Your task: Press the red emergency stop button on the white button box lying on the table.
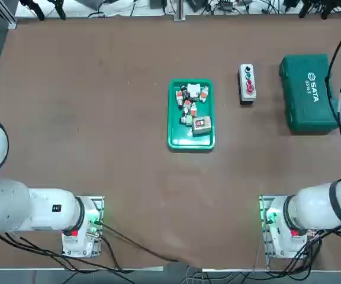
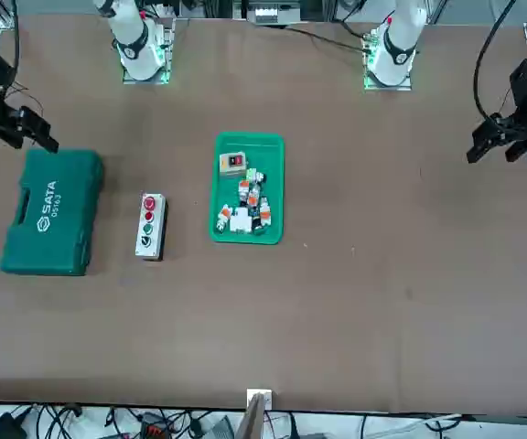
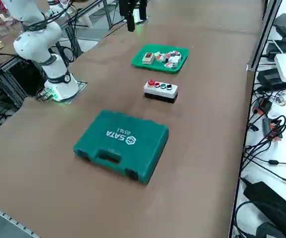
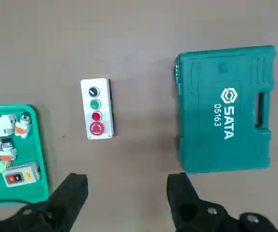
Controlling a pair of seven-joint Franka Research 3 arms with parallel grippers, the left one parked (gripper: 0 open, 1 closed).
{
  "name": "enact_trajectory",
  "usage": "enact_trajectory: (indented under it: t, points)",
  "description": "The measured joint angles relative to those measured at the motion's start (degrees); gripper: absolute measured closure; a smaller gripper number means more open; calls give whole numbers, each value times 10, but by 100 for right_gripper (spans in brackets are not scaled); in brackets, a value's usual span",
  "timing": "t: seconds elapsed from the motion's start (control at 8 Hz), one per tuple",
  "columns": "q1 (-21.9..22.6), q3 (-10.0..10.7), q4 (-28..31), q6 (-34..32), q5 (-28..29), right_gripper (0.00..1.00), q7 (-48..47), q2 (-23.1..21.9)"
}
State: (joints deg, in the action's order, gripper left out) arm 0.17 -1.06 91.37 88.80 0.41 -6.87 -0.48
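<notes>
The white button box (image 1: 247, 84) lies flat on the brown worktop (image 1: 99, 130), between a green tray (image 1: 191, 114) of small parts and a closed green case (image 1: 308, 92), apart from both. Its buttons run in a row, and the red emergency stop button (image 4: 96, 128) sits at one end, next to a smaller red one. The right pincer (image 4: 127, 188) hangs well above the worktop with its two dark fingers (image 4: 74, 193) spread wide, holding nothing and touching nothing
</notes>
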Motion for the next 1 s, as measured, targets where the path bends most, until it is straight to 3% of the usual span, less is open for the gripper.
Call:
enact_trajectory:
  t: [1.0]
  points:
    - [1, 0, -1, -10, 0, 0, 0, 0]
